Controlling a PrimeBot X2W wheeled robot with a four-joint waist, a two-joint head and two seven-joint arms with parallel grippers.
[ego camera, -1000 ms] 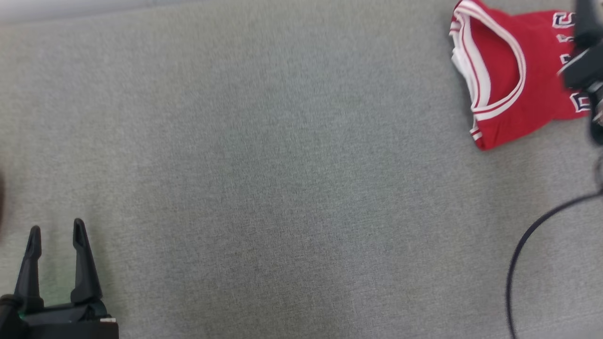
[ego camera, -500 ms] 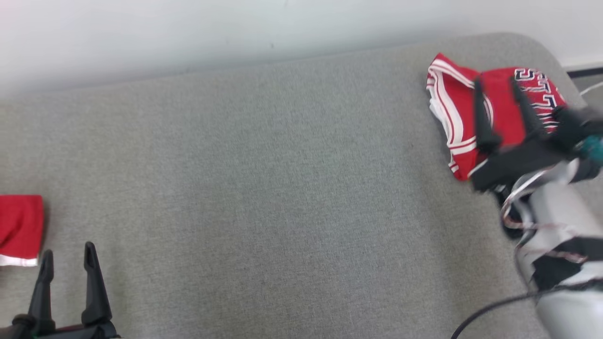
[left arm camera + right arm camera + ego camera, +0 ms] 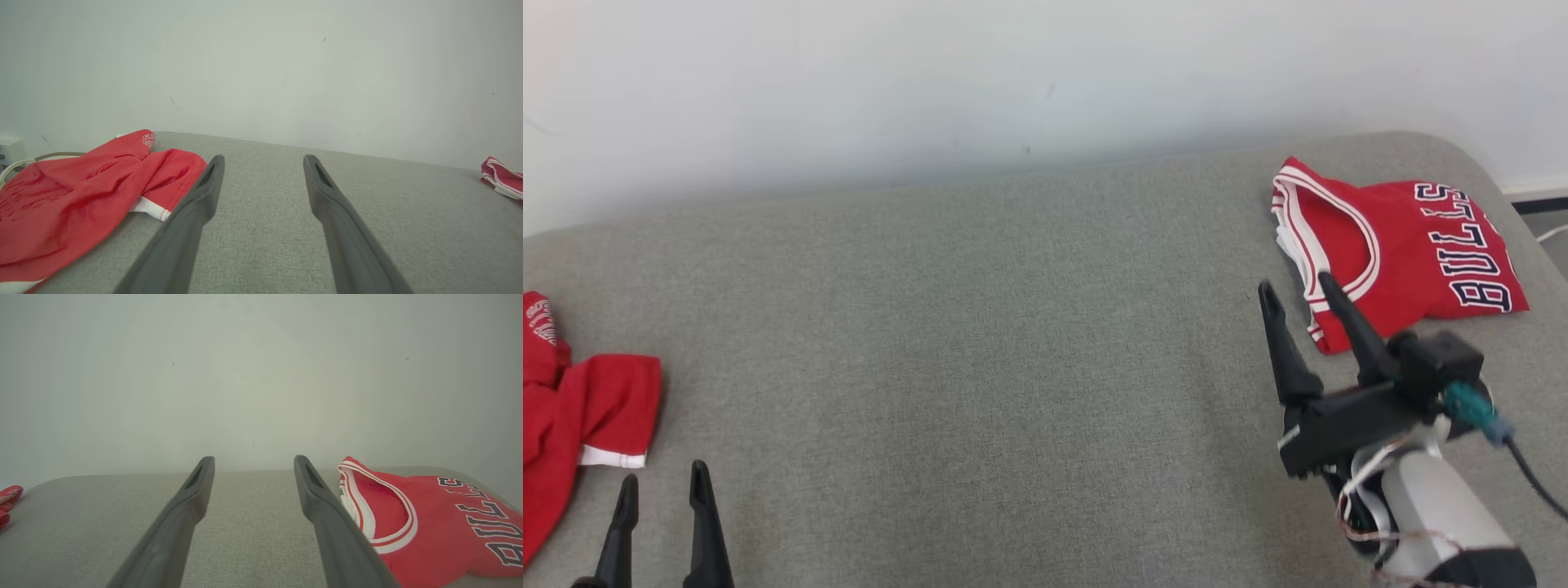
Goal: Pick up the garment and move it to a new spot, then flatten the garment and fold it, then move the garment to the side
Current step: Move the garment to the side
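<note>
A red garment [image 3: 1405, 253] with white trim and dark "BULLS" lettering lies folded at the back right of the grey table [image 3: 980, 343]; the right wrist view shows it as the folded garment [image 3: 433, 522] on the right. A second red garment [image 3: 580, 408] lies crumpled at the left edge, seen close as the crumpled garment [image 3: 81, 188]. My right gripper [image 3: 1295, 282] hovers open just in front and left of the folded one, holding nothing. My left gripper [image 3: 663, 475] stands open at the lower left, just right of the crumpled one. Both wrist views show empty gaps: right gripper [image 3: 254, 458], left gripper [image 3: 263, 158].
A pale wall [image 3: 931, 82] rises right behind the table's far edge. The table's rounded right corner [image 3: 1462, 147] lies just beyond the folded garment. A teal plug and dark cable [image 3: 1470, 404] hang off my right wrist. A white cable [image 3: 12, 165] runs behind the crumpled garment.
The head camera has tilted up, bringing the wall and the crumpled garment into view. My right gripper has drawn back off the folded garment toward me, still open. The left gripper stays open.
</note>
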